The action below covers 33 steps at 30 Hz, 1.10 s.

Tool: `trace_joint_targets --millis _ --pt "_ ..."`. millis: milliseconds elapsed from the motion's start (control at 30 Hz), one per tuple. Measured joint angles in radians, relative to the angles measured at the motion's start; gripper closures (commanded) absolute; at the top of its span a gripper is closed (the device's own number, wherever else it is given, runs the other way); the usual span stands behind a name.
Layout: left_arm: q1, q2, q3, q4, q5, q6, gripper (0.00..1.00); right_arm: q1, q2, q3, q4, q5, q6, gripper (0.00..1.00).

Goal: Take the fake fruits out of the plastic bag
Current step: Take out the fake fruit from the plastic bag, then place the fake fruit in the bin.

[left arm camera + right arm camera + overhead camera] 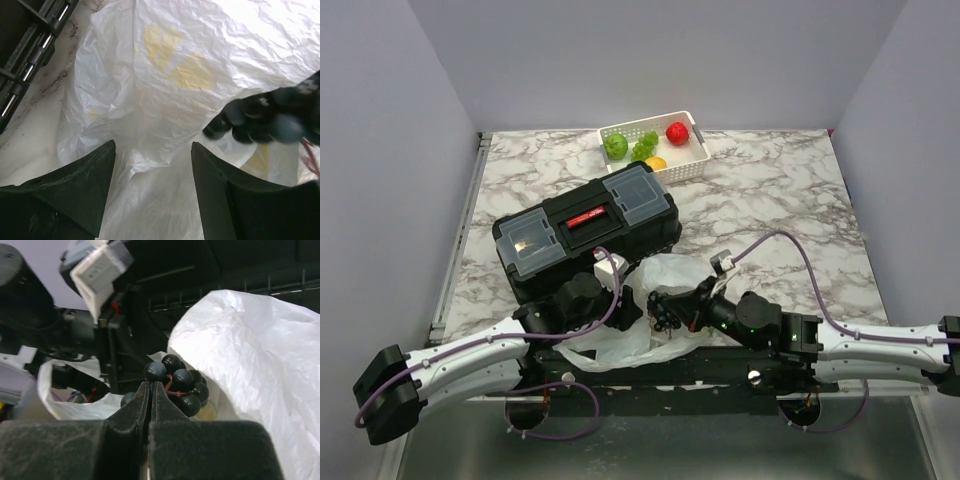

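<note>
The white crinkly plastic bag point(670, 270) lies in front of the black toolbox, between my two grippers. Yellow patches point(192, 75) show through its film. My right gripper point(682, 312) is shut on the stem of a bunch of dark fake grapes point(666, 310) and holds it at the bag's mouth. In the right wrist view the closed fingertips point(151, 386) pinch just below the grapes point(185, 382), with the bag point(250, 350) to their right. My left gripper point(152, 150) is open, its jaws wide apart over loose bag film point(150, 200); the grapes point(260, 120) hang to its right.
The black toolbox point(585, 230) stands right behind the bag. A white perforated basket point(698, 140) at the back holds a green apple point(616, 145), green grapes point(644, 147), a red apple point(677, 132) and a yellow fruit point(656, 162).
</note>
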Motion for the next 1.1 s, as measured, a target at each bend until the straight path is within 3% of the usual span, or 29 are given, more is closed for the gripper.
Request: trace_joint_targets --millis 200,433,867,1000,1100 --pt "0.000 0.025 0.027 0.009 0.000 0.020 0.37 0.000 -0.047 0.027 -0.036 -0.045 0.011 0.99" --pt "0.000 0.047 0.071 0.027 0.001 0.049 0.37 0.000 -0.005 0.192 -0.097 -0.034 -0.042 0.99" --pt "0.000 0.047 0.088 0.026 0.004 0.072 0.37 -0.027 0.101 0.485 -0.230 0.282 -0.236 0.99" --pt "0.000 0.047 0.088 0.027 0.016 0.072 0.38 -0.186 0.164 0.510 -0.280 0.285 -0.249 0.99" --pt "0.000 0.047 0.088 0.026 0.021 0.072 0.43 -0.396 0.232 0.532 -0.306 0.205 -0.241 0.99"
